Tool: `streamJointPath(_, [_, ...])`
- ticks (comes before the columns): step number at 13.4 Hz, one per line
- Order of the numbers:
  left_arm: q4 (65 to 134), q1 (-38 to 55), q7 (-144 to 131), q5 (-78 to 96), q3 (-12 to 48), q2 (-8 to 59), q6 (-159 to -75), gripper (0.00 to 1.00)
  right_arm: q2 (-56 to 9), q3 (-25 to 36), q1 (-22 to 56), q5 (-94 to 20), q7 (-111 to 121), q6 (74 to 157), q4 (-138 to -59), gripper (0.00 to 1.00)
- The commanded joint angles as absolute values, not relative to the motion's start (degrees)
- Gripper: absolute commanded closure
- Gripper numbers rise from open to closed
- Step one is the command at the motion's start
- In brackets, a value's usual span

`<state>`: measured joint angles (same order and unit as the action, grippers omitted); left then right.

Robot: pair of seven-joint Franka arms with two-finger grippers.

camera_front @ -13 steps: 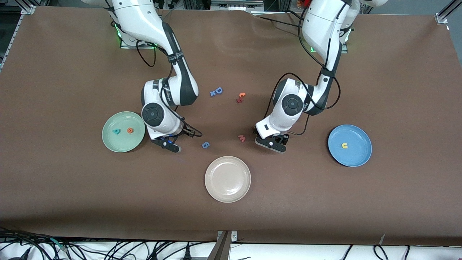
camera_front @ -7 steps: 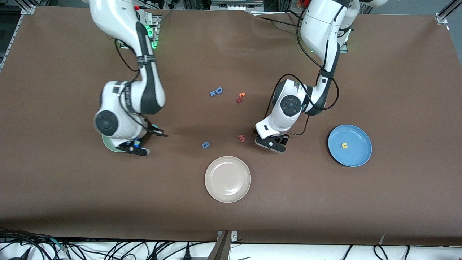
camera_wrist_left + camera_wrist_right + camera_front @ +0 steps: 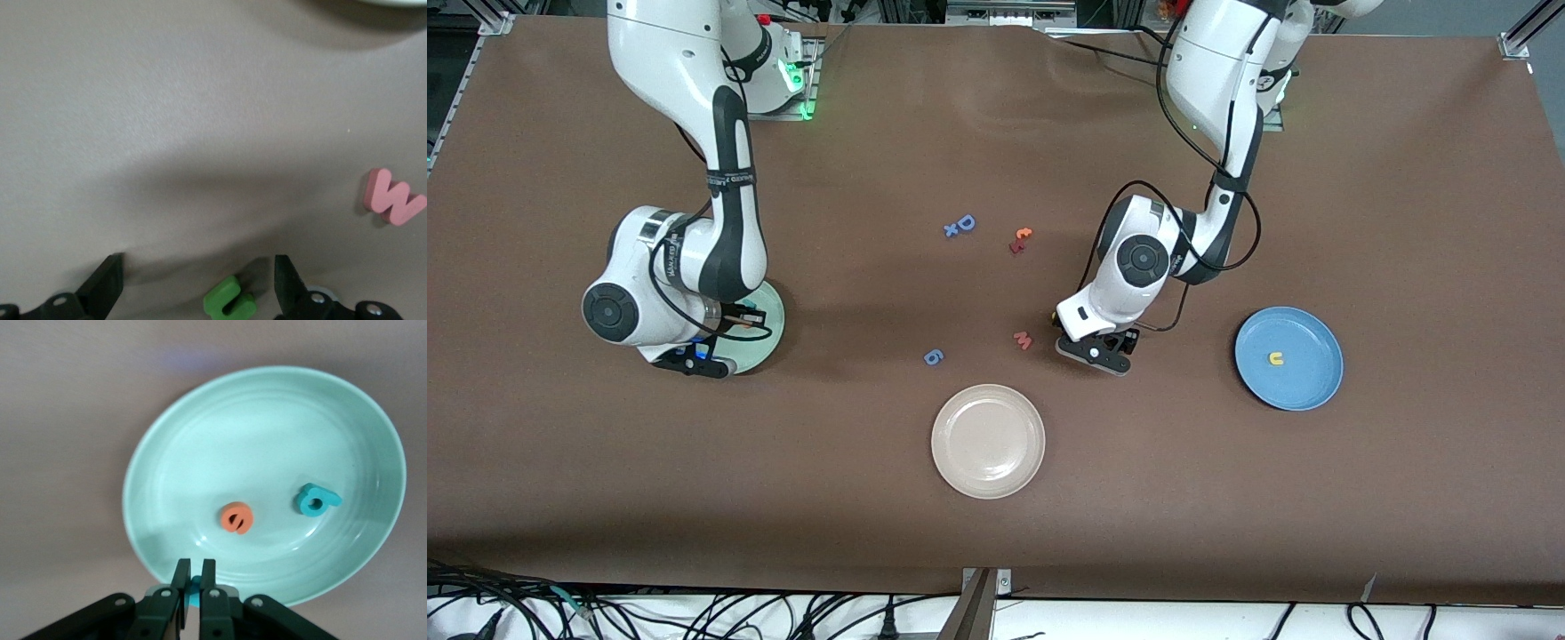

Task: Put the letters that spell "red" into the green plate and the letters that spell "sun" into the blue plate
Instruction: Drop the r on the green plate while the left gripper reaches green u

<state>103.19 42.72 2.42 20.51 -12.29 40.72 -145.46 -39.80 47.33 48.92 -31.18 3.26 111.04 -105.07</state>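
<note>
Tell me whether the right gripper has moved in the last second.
Yes. The right gripper has swung from the table beside the green plate to over that plate's edge, toward the right arm's end of the table.

No printed label or brand can be read; the only legible characters are foam pieces, among them (lying near frame centre) a blue D (image 3: 966, 222), a blue 6 (image 3: 933, 356), a pink w (image 3: 1023, 340) and, at right, a yellow u (image 3: 1276, 358).

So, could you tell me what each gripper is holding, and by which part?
The right gripper pinches a small teal-blue letter, mostly hidden, over the green plate. The left gripper holds nothing.
</note>
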Motion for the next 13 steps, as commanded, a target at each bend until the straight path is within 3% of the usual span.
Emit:
streamJointPath(1, [105.7, 44.0, 2.6, 22.0, -13.2, 38.5, -144.8, 0.0, -40.0, 47.5, 49.5, -31.9, 5.2, 113.1, -107.0, 0.82])
streamJointPath(2, [105.9, 44.1, 2.5, 22.0, -13.2, 38.5, -144.8, 0.0, -40.0, 47.5, 49.6, -31.9, 5.2, 113.1, -107.0, 0.66])
streamJointPath(3, [106.0, 44.1, 2.5, 22.0, -13.2, 38.5, -144.8, 0.0, -40.0, 47.5, 49.7, -31.9, 5.3, 113.1, -107.0, 0.29])
streamJointPath(4, [106.2, 44.1, 2.5, 22.0, -13.2, 38.4, -144.8, 0.0, -40.0, 47.5, 49.7, -31.9, 5.3, 113.1, -106.5, 0.13])
streamJointPath(6, [106.9, 44.2, 2.6, 21.9, -13.1, 37.9, -144.8, 0.0, -39.5, 47.7, 49.9, -31.9, 5.3, 112.6, -105.3, 0.02])
streamJointPath(9, [107.5, 44.2, 2.5, 21.9, -13.1, 37.3, -144.8, 0.0, -38.1, 50.3, 50.2, -31.8, 5.3, 110.8, -101.2, 0.01])
streamJointPath(13, [108.3, 45.0, 2.5, 21.9, -13.2, 37.3, -144.8, 0.0, -38.1, 56.1, 50.2, -31.7, 4.4, 100.8, -90.4, 0.01])
